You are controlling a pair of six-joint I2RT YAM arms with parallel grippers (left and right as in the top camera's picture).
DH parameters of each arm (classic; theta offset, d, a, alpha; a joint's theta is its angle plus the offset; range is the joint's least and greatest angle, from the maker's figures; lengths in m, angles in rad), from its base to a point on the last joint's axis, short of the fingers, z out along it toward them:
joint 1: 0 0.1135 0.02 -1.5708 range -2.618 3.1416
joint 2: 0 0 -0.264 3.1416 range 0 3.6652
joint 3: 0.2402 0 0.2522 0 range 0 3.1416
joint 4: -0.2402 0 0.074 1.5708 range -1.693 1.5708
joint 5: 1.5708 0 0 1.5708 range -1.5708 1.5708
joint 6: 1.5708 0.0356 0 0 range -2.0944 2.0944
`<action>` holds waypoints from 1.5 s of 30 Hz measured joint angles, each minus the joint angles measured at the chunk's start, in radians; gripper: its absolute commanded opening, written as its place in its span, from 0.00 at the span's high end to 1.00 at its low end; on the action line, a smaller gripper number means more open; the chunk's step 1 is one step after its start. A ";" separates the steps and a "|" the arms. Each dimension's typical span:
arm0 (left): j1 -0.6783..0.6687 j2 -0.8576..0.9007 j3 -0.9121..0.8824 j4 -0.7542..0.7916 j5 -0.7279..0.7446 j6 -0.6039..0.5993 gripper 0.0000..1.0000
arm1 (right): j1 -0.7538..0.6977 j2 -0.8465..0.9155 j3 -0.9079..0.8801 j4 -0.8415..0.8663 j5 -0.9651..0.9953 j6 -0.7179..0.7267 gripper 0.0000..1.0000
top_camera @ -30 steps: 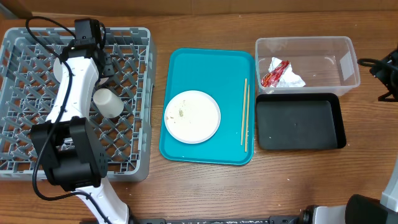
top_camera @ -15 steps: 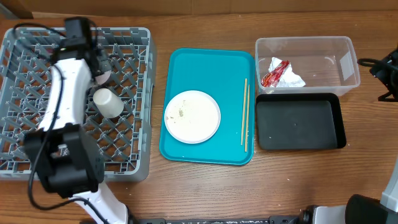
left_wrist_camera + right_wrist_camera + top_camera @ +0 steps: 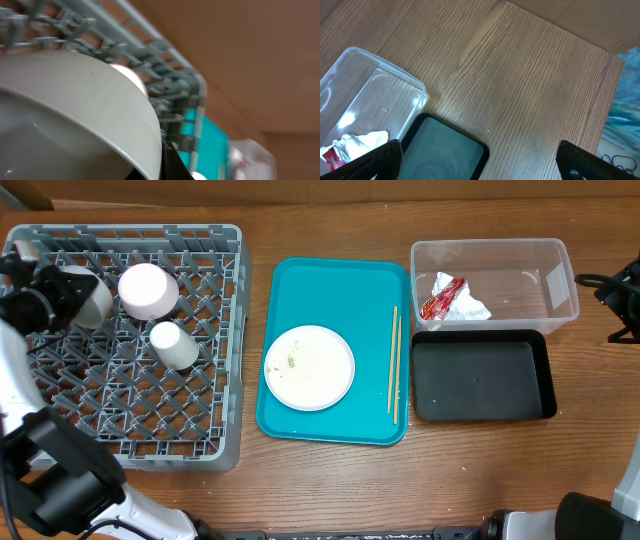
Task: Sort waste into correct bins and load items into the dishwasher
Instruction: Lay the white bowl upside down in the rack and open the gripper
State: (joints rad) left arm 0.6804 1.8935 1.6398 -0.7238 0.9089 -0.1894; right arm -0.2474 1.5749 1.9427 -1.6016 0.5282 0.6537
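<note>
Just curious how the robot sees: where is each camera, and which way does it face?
Overhead: fixed above the table, looking straight down on dish rack, teal tray, clear tub and black tray; left arm and right arm at the edges.
Left wrist: low over the rack, facing across a white bowl toward the teal tray; one dark fingertip shows.
Right wrist: looks down on bare table, tub corner and black tray; both fingers show.
Shared: overhead and right wrist both see tub and black tray.

Two bowls [image 3: 148,290] (one pinkish), one cup [image 3: 173,345], one plate [image 3: 309,367], two chopsticks [image 3: 394,365], two bins [image 3: 520,285].
</note>
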 measured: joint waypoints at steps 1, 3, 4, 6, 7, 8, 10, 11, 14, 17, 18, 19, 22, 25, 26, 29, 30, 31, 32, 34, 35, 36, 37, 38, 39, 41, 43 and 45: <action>0.017 0.017 0.000 0.001 0.070 0.019 0.96 | 0.000 0.000 0.000 0.000 0.000 0.000 0.00; 0.037 0.058 0.000 0.003 0.185 0.052 0.96 | 0.000 0.000 0.000 0.000 0.000 0.000 0.00; 0.043 0.090 0.000 0.004 0.249 0.069 0.96 | 0.000 0.000 0.000 0.000 0.000 0.000 0.00; 0.051 0.152 0.000 0.003 0.355 0.093 0.96 | 0.000 0.000 0.000 0.000 0.000 0.000 0.00; 0.053 0.184 0.000 0.003 0.406 0.103 0.96 | 0.000 0.000 0.000 0.000 0.000 0.000 0.00; 0.055 0.212 0.000 0.003 0.451 0.116 0.96 | 0.000 0.000 0.000 0.000 0.000 0.000 0.00; 0.063 0.257 0.000 0.006 0.545 0.143 0.96 | 0.000 0.000 0.000 0.000 0.000 0.000 0.00; 0.068 0.263 0.000 0.006 0.566 0.149 0.96 | 0.000 0.000 0.000 0.000 0.000 0.000 0.00; 0.092 0.267 0.000 -0.007 0.615 0.167 0.96 | 0.000 0.000 0.000 0.000 0.000 0.000 0.00; 0.106 0.267 0.000 -0.016 0.628 0.167 0.96 | 0.000 0.000 0.000 0.000 0.000 0.000 0.00; 0.109 0.267 0.000 -0.019 0.630 0.167 0.96 | 0.000 0.000 0.000 0.000 0.000 0.000 0.00; 0.116 0.267 0.000 -0.021 0.633 0.166 0.96 | 0.000 0.000 0.000 0.000 0.000 0.000 0.00; 0.132 0.267 0.000 -0.037 0.635 0.164 0.96 | 0.000 0.000 0.000 0.000 0.000 0.000 0.00; 0.159 0.267 0.000 -0.077 0.636 0.161 0.96 | 0.000 0.000 0.000 0.000 0.000 0.000 0.00; 0.165 0.267 0.001 -0.095 0.634 0.160 0.96 | 0.000 0.000 0.000 0.000 0.000 0.001 0.00; 0.168 0.267 0.001 -0.147 0.612 0.159 0.82 | 0.000 0.000 0.000 0.000 0.000 0.000 0.00; 0.169 0.267 0.001 -0.158 0.599 0.157 0.80 | 0.000 0.000 0.000 0.000 0.000 0.000 0.00; 0.176 0.267 0.001 -0.175 0.573 0.153 0.78 | 0.000 0.000 0.000 0.000 0.000 0.000 0.00; 0.180 0.267 0.000 -0.180 0.561 0.151 0.75 | 0.000 0.000 0.000 0.000 0.000 0.000 0.00; 0.196 0.267 0.000 -0.192 0.520 0.135 0.71 | 0.000 0.000 0.000 0.000 0.000 0.000 0.00; 0.204 0.267 0.000 -0.194 0.497 0.124 0.70 | 0.000 0.000 0.000 0.000 0.000 0.000 0.00; 0.208 0.267 0.000 -0.199 0.469 0.110 0.68 | 0.000 0.000 0.000 0.000 0.000 0.000 0.00; 0.213 0.267 0.000 -0.204 0.444 0.100 0.66 | 0.000 0.000 0.000 0.000 0.000 0.000 0.00; 0.219 0.267 0.000 -0.209 0.415 0.084 0.63 | 0.000 0.000 0.000 0.000 0.000 0.000 0.00; 0.222 0.267 0.000 -0.214 0.392 0.075 0.60 | 0.000 0.000 0.000 0.000 0.000 0.000 0.00; 0.223 0.267 0.000 -0.223 0.349 0.054 0.54 | 0.000 0.000 0.000 0.000 0.000 0.000 0.00; 0.223 0.262 0.000 -0.231 0.306 0.035 0.50 | 0.000 0.000 0.000 0.000 0.000 0.000 0.00; 0.223 0.248 0.001 -0.248 0.267 0.021 0.49 | 0.000 0.000 0.000 0.000 0.000 0.001 0.00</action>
State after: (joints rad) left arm 0.9031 2.1410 1.6405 -0.9722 1.1763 -0.1680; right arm -0.2470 1.5749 1.9427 -1.6016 0.5282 0.6544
